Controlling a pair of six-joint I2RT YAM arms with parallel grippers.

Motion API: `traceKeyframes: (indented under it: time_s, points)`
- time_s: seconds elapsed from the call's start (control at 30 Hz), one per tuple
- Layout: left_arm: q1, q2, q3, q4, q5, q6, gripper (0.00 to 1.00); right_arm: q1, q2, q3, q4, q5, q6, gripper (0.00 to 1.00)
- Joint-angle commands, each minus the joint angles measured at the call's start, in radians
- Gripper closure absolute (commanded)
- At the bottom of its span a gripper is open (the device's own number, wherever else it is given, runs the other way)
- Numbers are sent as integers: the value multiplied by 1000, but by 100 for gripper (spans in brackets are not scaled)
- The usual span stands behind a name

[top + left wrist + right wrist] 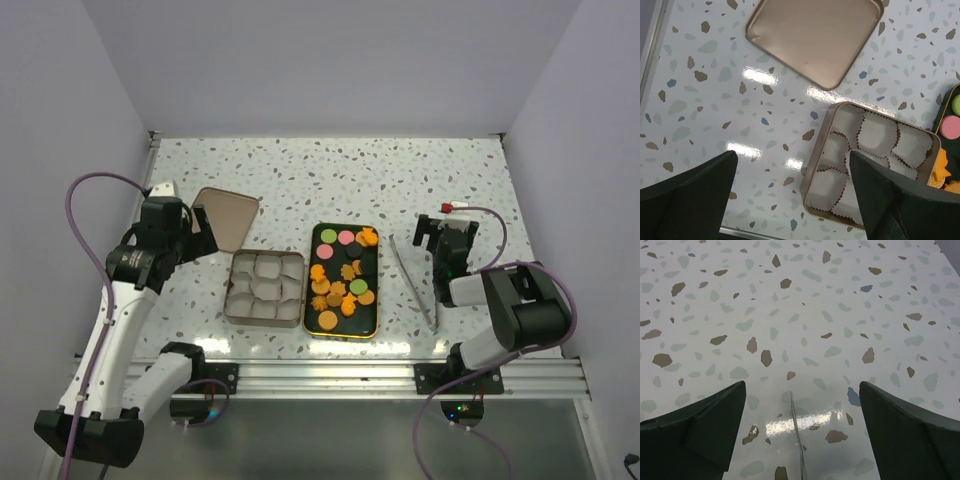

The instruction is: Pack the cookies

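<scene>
The cookies (345, 272), mostly orange with a few pink, green and dark rounds, lie in a dark gold-rimmed tray (343, 335) at the table's middle. Left of it stands a square tin (232, 290) lined with white paper cups (266, 288). My left gripper (205, 235) hovers open left of the tin, nothing between its fingers; in the left wrist view it (792, 160) frames the tin's rim (817, 150), with a pink cookie (951, 126) at the right edge. My right gripper (445, 225) stands open right of the tray, over metal tongs (799, 450).
The tin's bronze lid (228, 215) lies upside down behind the tin, also in the left wrist view (815, 35). The tongs (415, 283) lie slanted between the tray and the right arm. White walls enclose the table on three sides.
</scene>
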Motion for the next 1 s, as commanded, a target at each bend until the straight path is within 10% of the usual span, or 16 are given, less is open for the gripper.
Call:
traceKeyframes:
  time_s: [0.0,0.3,0.47,0.67,0.97]
  points:
    - [-3,-31,25,28,5,19,0,-10,19,-2,128,-39,-6,1]
    - [-3,-121,25,29,45,-7,0,-15,-55,51,-12,-40,-9,1]
    - [-3,-159,14,35,25,-18,0,-3,-265,378,-668,-63,-60,1]
    - [-3,-179,-33,40,102,-53,0,-4,-579,524,-1014,-348,118,1]
    - [-3,-204,-98,74,225,-39,0,-1,-480,629,-1839,-219,405,1]
